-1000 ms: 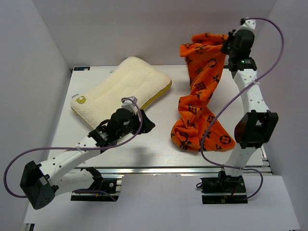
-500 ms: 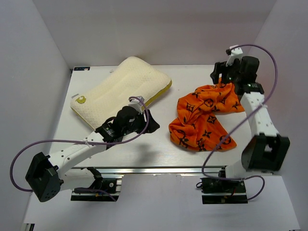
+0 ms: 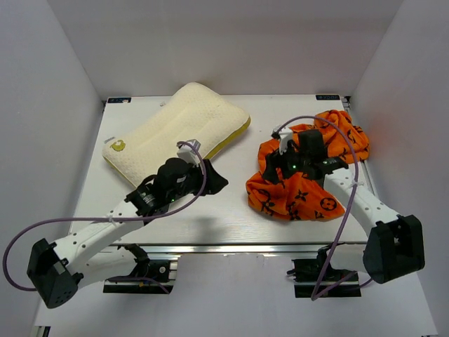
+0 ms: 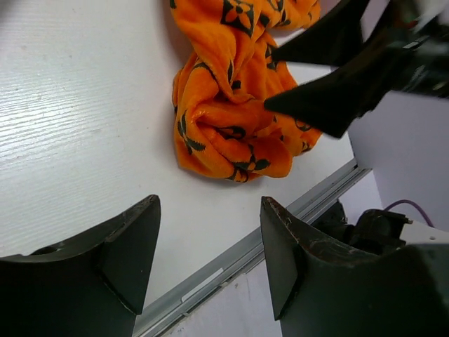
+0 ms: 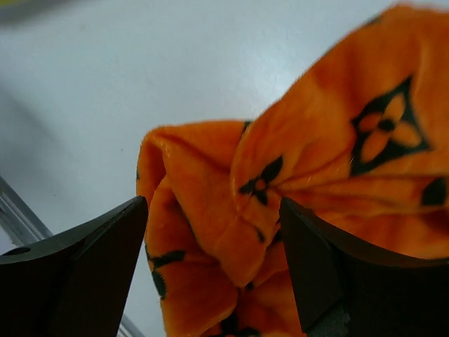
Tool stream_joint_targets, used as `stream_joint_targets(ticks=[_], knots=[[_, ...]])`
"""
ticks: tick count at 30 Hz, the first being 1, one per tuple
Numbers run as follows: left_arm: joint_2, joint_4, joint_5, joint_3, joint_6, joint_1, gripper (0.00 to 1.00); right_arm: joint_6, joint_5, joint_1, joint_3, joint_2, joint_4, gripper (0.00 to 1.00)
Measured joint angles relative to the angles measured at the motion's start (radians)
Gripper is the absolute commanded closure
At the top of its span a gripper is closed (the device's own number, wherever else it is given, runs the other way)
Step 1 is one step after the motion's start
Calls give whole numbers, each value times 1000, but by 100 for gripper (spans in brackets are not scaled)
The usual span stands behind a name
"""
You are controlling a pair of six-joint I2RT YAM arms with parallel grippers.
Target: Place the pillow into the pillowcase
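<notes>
1. The surface (image 3: 231, 217) carried both task things, well apart from each other, with nothing tucked into anything yet. So we'd call this the very first step: getting hold of the case and finding its mouth.
2. The pillow (image 3: 175, 133) lay flat at the back left, angled across the surface. It was a thick cream foam slab with a dimpled top, a yellow band along its right edge and a little yellow logo near its left corner. Neither arm was touching it.
3. The pillowcase (image 3: 298, 193) sat in a crumpled heap on the right. It's bright orange plush with black flower and circle motifs, folded over itself in fat rolls. We couldn't make out the opening anywhere, and that's our guess at the real problem here.
4. The right gripper (image 5: 212, 203) was above the heap with its jaws spread wide, the orange cloth below them and not pinched. We reckon the next move calls for closing on a single layer near a hem, not a whole wad, then lifting so the case hangs open.
5. The left gripper (image 4: 210, 201) hovered over bare surface between pillow and case, jaws apart and holding nothing. It looked well placed to take the opposite edge of the mouth.
</notes>
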Motion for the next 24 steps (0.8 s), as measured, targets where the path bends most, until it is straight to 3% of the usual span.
stream_joint_targets(ticks=[8, 15, 18, 19, 21, 24], knots=[[-130, -43, -50, -41, -48, 0, 31, 190, 170, 48, -113, 3, 58, 22], [-136, -82, -63, -41, -67, 0, 31, 293, 208, 53, -129, 200, 138, 30], [-141, -84, -72, -44, -82, 0, 31, 316, 218, 69, -129, 234, 143, 49], [-148, -82, -74, -50, -90, 0, 31, 323, 225, 73, -127, 237, 146, 70], [-168, -77, -76, -68, -107, 0, 31, 323, 234, 79, -120, 237, 150, 96], [-194, -75, -78, -91, -126, 0, 31, 332, 222, 80, -68, 241, 134, 100]])
